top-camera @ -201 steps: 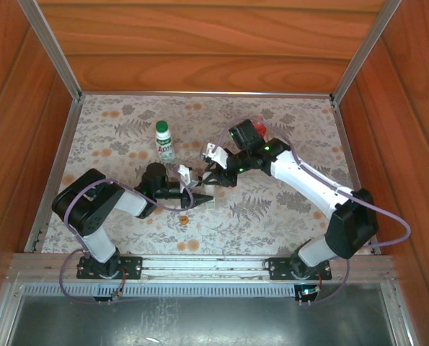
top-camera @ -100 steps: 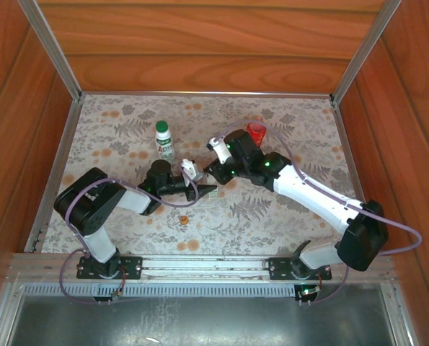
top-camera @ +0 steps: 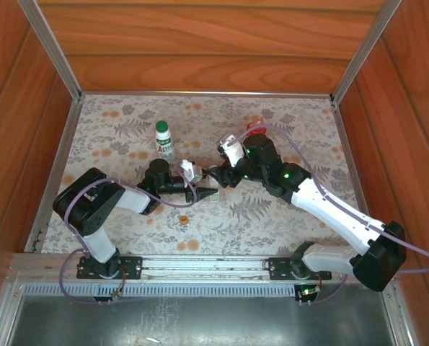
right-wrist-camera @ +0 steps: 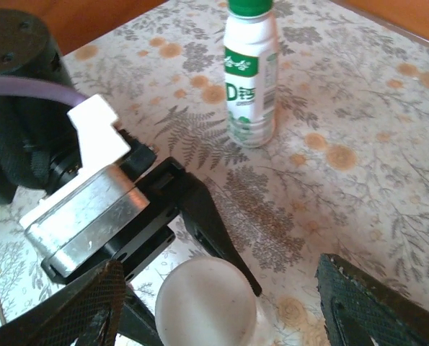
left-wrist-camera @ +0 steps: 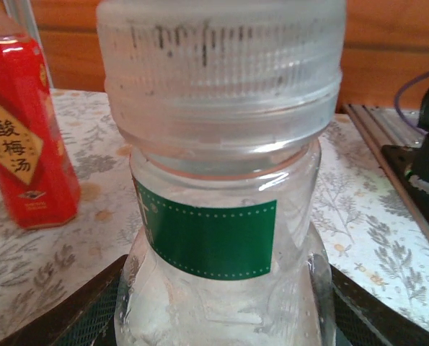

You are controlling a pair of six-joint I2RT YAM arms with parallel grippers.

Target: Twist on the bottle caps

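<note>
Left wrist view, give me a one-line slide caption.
Clear bottle with its white cap on, held in the left gripper; red bottle stands behind on the floral mat.

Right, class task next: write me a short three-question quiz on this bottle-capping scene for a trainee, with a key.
1. True or false: the white bottle already wears a green cap.
2. The left tool grips a bottle that is: A) red B) clear C) green.
3. Fill in: the loose cap lying on the mat is ____ in colour.
Key: 1 true; 2 B; 3 orange.
</note>
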